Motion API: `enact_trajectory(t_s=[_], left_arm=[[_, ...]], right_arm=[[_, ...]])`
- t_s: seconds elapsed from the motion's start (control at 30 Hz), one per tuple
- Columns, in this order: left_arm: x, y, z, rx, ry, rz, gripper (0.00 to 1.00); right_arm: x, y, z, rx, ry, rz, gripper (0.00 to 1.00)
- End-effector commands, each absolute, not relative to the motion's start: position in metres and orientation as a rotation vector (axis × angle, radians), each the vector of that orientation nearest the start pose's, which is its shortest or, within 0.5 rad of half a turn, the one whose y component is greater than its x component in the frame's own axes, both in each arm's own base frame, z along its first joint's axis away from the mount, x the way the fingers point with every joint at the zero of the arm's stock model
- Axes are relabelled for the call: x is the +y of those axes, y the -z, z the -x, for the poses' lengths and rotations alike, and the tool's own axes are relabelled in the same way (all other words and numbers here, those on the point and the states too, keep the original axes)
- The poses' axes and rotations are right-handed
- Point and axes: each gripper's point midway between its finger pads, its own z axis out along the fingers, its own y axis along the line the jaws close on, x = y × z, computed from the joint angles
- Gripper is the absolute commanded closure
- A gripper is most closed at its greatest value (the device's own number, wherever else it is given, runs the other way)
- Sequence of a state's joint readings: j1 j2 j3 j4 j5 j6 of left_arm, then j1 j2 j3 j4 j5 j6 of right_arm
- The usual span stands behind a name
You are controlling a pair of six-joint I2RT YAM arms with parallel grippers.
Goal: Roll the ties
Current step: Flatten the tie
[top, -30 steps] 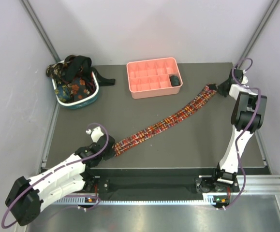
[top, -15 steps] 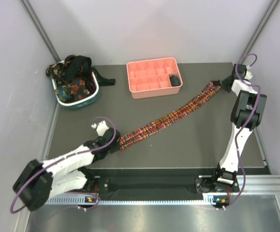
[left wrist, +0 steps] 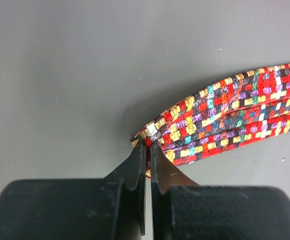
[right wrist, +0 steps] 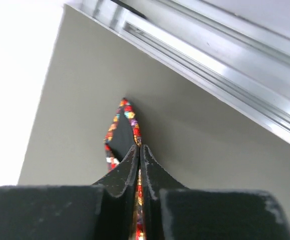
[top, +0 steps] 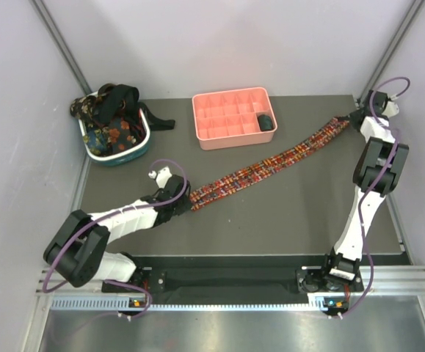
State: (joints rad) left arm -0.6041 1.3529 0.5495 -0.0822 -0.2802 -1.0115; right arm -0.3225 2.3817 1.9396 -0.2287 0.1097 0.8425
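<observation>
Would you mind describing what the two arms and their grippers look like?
Both the left arm and the right arm have white links and bulky black joint housings, with a purple cable looping along each. The left gripper and the right gripper are black: blocky bodies with two fingers tapering to thin tips.

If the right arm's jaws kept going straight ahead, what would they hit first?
The right gripper pinches the red-yellow plaid fabric tie, whose tip lies just ahead; past it, probably the grey tabletop before the metal rail.
</observation>
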Motion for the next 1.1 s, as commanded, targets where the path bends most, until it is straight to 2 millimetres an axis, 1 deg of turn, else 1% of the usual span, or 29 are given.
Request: enact_trajectory(t_s=[0.0,0.03,0.07,0.1,0.13,0.17,0.2,0.23,0.27,0.37,0.4,0.43,0.47,0.5,0.53,0.6,0.63,0.67,0.7,0.73,0.77,0.8,0.83,0.87,0.93,0.97,1.0,1.03,1.07], left_arm=[[-0.169,-0.034,-0.276,2.343,0.405,0.578,1.0],[-0.17,-0.03,-0.273,2.357,0.406,0.565,0.94],[-0.17,-0.028,-0.272,2.366,0.403,0.55,0.74],[-0.17,-0.027,-0.27,2.381,0.396,0.519,0.62],[-0.17,-0.026,-0.268,2.391,0.395,0.51,0.54],[-0.171,-0.028,-0.267,2.399,0.401,0.506,0.44],[-0.169,-0.029,-0.263,2.411,0.397,0.497,0.4],[-0.17,-0.036,-0.261,2.401,0.419,0.486,0.37],[-0.169,-0.04,-0.259,2.4,0.421,0.49,0.31],[-0.161,-0.053,-0.254,2.392,0.399,0.484,0.23],[-0.157,-0.057,-0.255,2.381,0.379,0.483,0.17],[-0.152,-0.061,-0.252,2.381,0.363,0.482,0.14],[-0.15,-0.066,-0.254,2.37,0.361,0.487,0.11],[-0.148,-0.069,-0.254,2.37,0.365,0.468,0.09],[-0.147,-0.071,-0.254,2.387,0.41,0.478,0.08],[-0.144,-0.074,-0.255,2.407,0.45,0.476,0.08],[-0.14,-0.074,-0.256,2.412,0.464,0.494,0.11],[-0.139,-0.075,-0.258,2.405,0.477,0.494,0.13],[-0.139,-0.075,-0.259,2.398,0.483,0.48,0.14],[-0.138,-0.077,-0.26,2.39,0.5,0.48,0.14],[-0.138,-0.079,-0.262,2.386,0.504,0.489,0.15],[-0.137,-0.08,-0.263,2.384,0.507,0.479,0.15],[-0.135,-0.084,-0.265,2.373,0.516,0.476,0.15],[-0.134,-0.09,-0.269,2.356,0.514,0.477,0.14],[-0.131,-0.097,-0.274,2.336,0.528,0.455,0.14],[-0.14,-0.102,-0.274,2.34,0.591,0.408,0.14],[-0.142,-0.107,-0.28,2.331,0.601,0.388,0.15],[-0.143,-0.102,-0.279,2.349,0.598,0.378,0.16],[-0.146,-0.108,-0.284,2.347,0.609,0.362,0.17]], right_arm=[[-0.207,-0.108,-0.629,1.735,-0.184,-1.234,0.96],[-0.206,-0.113,-0.631,1.751,-0.206,-1.19,0.84],[-0.203,-0.114,-0.629,1.765,-0.227,-1.172,0.69],[-0.199,-0.115,-0.627,1.771,-0.234,-1.167,0.45],[-0.199,-0.137,-0.623,1.74,-0.237,-1.141,0.39],[-0.193,-0.129,-0.617,1.751,-0.236,-1.143,0.35],[-0.195,-0.135,-0.613,1.738,-0.217,-1.146,0.27],[-0.194,-0.15,-0.61,1.728,-0.207,-1.128,0.25],[-0.191,-0.153,-0.607,1.739,-0.204,-1.122,0.25],[-0.182,-0.159,-0.588,1.783,-0.172,-1.109,0.27],[-0.178,-0.162,-0.582,1.783,-0.173,-1.103,0.27],[-0.172,-0.184,-0.574,1.751,-0.186,-1.081,0.27],[-0.161,-0.165,-0.562,1.793,-0.181,-1.089,0.28],[-0.155,-0.167,-0.555,1.802,-0.159,-1.088,0.28],[-0.138,-0.178,-0.549,1.822,-0.132,-1.039,0.28],[-0.119,-0.17,-0.533,1.906,-0.062,-0.993,0.28],[-0.097,-0.186,-0.527,1.916,-0.066,-0.912,0.28],[-0.082,-0.17,-0.514,1.967,-0.072,-0.874,0.3],[-0.067,-0.176,-0.511,1.96,-0.106,-0.817,0.32],[-0.042,-0.198,-0.502,1.942,-0.132,-0.723,0.34],[-0.028,-0.179,-0.487,1.988,-0.127,-0.677,0.35],[-0.011,-0.184,-0.482,1.987,-0.154,-0.611,0.37],[0.027,-0.194,-0.471,2.001,-0.184,-0.49,0.37],[0.042,-0.181,-0.458,2.049,-0.18,-0.446,0.38],[0.071,-0.178,-0.443,2.086,-0.202,-0.342,0.37],[0.093,-0.166,-0.428,2.145,-0.211,-0.298,0.37],[0.12,-0.166,-0.416,2.16,-0.254,-0.214,0.37],[0.118,-0.162,-0.412,2.172,-0.247,-0.22,0.36],[0.142,-0.151,-0.395,2.207,-0.26,-0.157,0.36]])
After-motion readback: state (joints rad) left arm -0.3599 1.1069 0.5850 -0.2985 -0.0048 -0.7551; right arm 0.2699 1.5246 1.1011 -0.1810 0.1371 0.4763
